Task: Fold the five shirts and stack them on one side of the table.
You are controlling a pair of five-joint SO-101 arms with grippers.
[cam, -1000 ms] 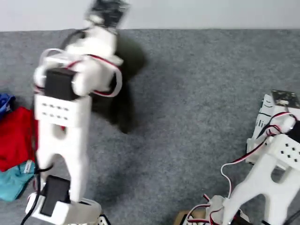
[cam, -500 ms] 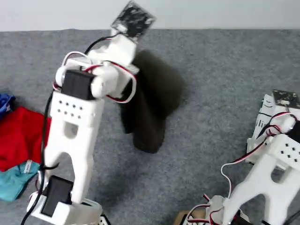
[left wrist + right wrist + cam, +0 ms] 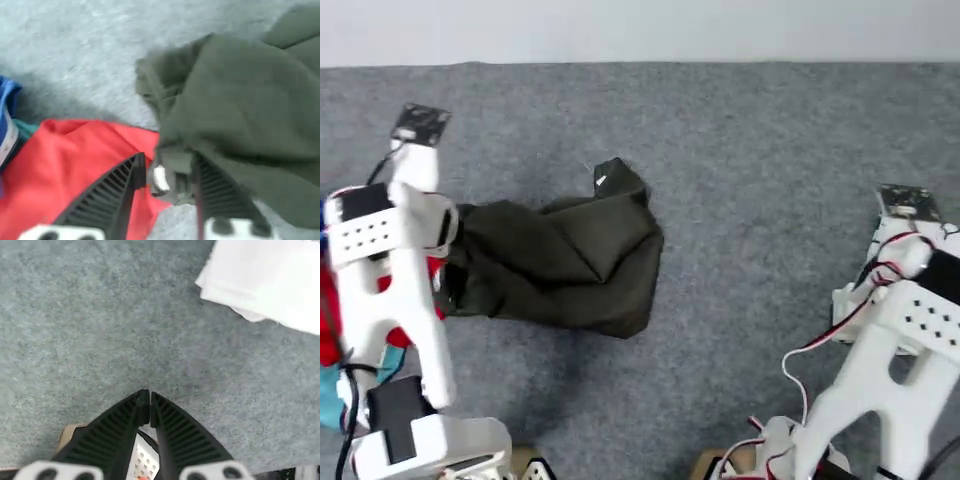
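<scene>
Left gripper (image 3: 167, 175) releases the dark green shirt (image 3: 240, 110) from its fingers — right gripper (image 3: 149, 407) closed.

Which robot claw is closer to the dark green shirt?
Left. The left gripper releases the dark green shirt at its edge, beside the red shirt. The right gripper is apart, over table near a white cloth.

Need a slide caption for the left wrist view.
Left gripper releases an edge of the dark green shirt by the red shirt on the grey table.
</scene>
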